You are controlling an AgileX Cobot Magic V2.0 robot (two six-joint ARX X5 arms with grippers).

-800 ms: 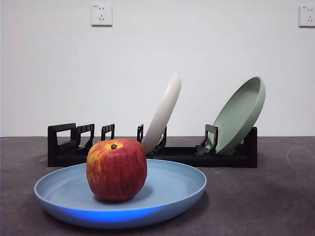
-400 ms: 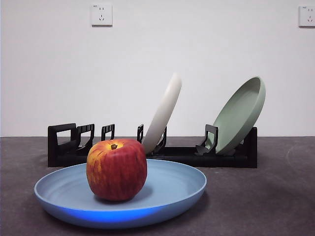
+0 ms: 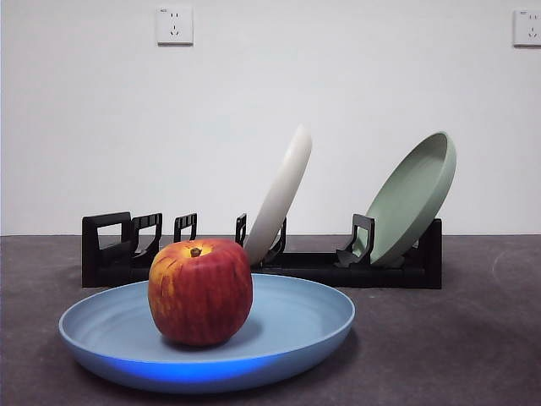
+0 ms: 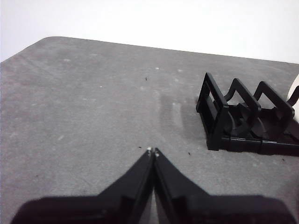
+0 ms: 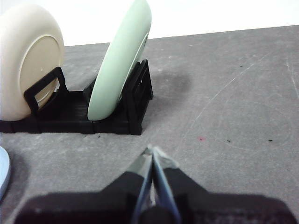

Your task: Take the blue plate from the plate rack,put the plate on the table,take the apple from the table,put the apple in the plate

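Nothing has moved since the earlier frames: you see the same still scene in the front view. Your fist-sized red apple [image 3: 200, 291], glossy with yellowish streaks and a short brown stem in its dimple, sits upright in the large round light-blue matte plate [image 3: 296, 326], a little off the plate's middle toward one side. That shallow plate, with its low raised rim, lies flat on the dark grey, slightly rough table [image 3: 448, 338], near the table's front edge. A sliver of its rim shows in the right wrist view.

Behind it stands the long low black plastic plate rack [image 3: 313, 264], with upright slotted holders and a boxy loop end. A cream-white round plate [image 3: 281, 196] leans in a middle slot, and a pale green round plate [image 3: 412, 199] leans at the far end. The slots by the loop end hold nothing.

Your left gripper [image 4: 153, 150] hangs over bare table beside the rack's loop end, its two black jaws pressed together on nothing. Your right gripper [image 5: 152, 150] hangs over bare, faintly scratched table just off the rack's green-plate end, jaws likewise closed and empty. You have open table at both ends of the rack.
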